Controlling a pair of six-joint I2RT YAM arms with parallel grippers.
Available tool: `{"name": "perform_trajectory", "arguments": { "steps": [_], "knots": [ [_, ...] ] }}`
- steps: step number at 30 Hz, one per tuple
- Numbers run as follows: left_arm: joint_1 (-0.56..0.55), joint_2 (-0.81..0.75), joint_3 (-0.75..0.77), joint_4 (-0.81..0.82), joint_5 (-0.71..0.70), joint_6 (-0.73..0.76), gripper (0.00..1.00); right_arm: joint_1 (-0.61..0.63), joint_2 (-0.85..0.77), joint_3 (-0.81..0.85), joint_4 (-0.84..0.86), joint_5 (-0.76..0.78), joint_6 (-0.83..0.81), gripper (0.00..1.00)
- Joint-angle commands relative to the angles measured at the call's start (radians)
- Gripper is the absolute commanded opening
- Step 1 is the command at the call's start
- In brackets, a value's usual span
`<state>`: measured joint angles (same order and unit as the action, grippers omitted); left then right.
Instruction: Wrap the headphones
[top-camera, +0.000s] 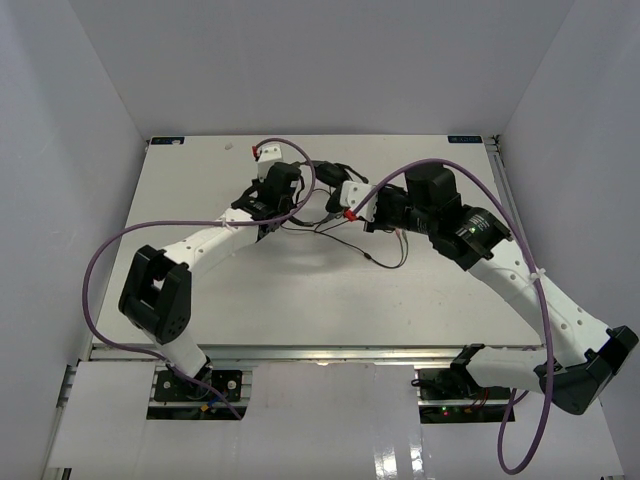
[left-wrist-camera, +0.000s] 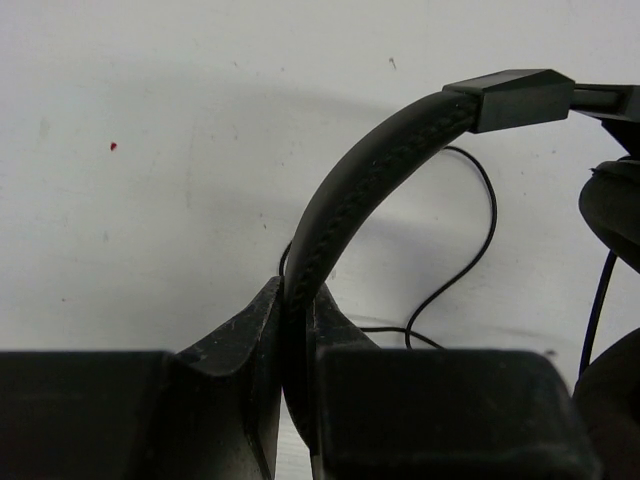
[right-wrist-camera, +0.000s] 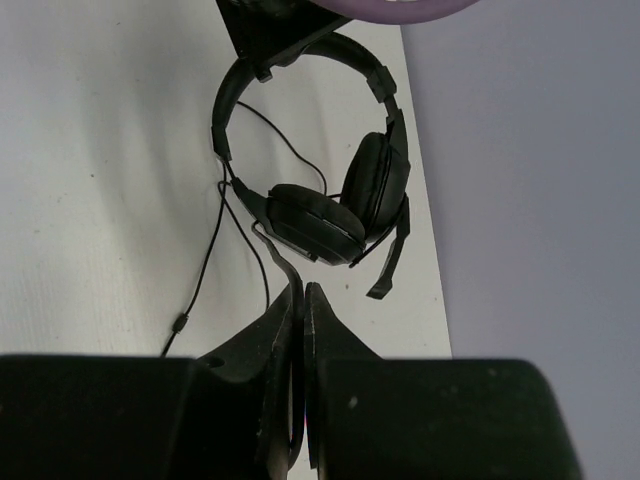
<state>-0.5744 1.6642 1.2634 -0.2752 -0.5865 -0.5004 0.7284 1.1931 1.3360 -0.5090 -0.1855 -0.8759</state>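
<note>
The black headphones (top-camera: 330, 180) are held up over the middle back of the table. My left gripper (top-camera: 277, 192) is shut on the padded headband (left-wrist-camera: 370, 190), seen close in the left wrist view with the jaws (left-wrist-camera: 297, 300) pinched around it. In the right wrist view the headphones (right-wrist-camera: 320, 215) show both earcups and a microphone boom (right-wrist-camera: 388, 262). My right gripper (right-wrist-camera: 303, 295) is shut on the thin black cable (right-wrist-camera: 283, 262) just below one earcup. The rest of the cable (top-camera: 385, 260) trails loose on the table in front. The plugs are visible in the top external view.
Purple robot cables (top-camera: 110, 260) loop beside both arms. The white table (top-camera: 300, 300) is walled by white panels on three sides. Its right edge (right-wrist-camera: 430, 300) runs close to the headphones in the right wrist view.
</note>
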Motion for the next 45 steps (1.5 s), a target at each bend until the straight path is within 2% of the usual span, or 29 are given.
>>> {"name": "perform_trajectory", "arguments": {
  "steps": [1, 6, 11, 16, 22, 27, 34, 45],
  "knots": [
    [0.037, -0.031, 0.044, -0.005, 0.092, -0.129, 0.0, 0.007, -0.01, -0.025, -0.03, -0.135, -0.024, 0.08],
    [0.052, -0.017, 0.147, -0.057, 0.152, -0.261, 0.0, 0.011, -0.021, -0.064, -0.056, -0.204, -0.043, 0.08],
    [0.053, 0.054, 0.251, -0.134, 0.138, -0.365, 0.0, 0.029, -0.014, -0.079, -0.094, -0.223, -0.094, 0.08],
    [0.053, 0.152, 0.341, -0.209, 0.142, -0.412, 0.0, 0.055, 0.002, -0.064, -0.126, -0.241, -0.126, 0.08],
    [0.055, 0.217, 0.398, -0.226, 0.198, -0.46, 0.0, 0.072, 0.019, -0.052, -0.143, -0.262, -0.135, 0.08],
    [0.065, 0.201, 0.414, -0.222, 0.259, -0.483, 0.0, 0.077, 0.002, -0.122, -0.138, -0.25, -0.147, 0.08],
    [0.09, 0.127, 0.358, -0.185, 0.324, -0.509, 0.0, 0.075, -0.035, -0.258, -0.123, -0.232, -0.17, 0.08],
    [0.091, 0.129, 0.372, -0.172, 0.398, -0.555, 0.0, 0.074, -0.017, -0.298, -0.113, -0.293, -0.176, 0.08]
  ]
}}
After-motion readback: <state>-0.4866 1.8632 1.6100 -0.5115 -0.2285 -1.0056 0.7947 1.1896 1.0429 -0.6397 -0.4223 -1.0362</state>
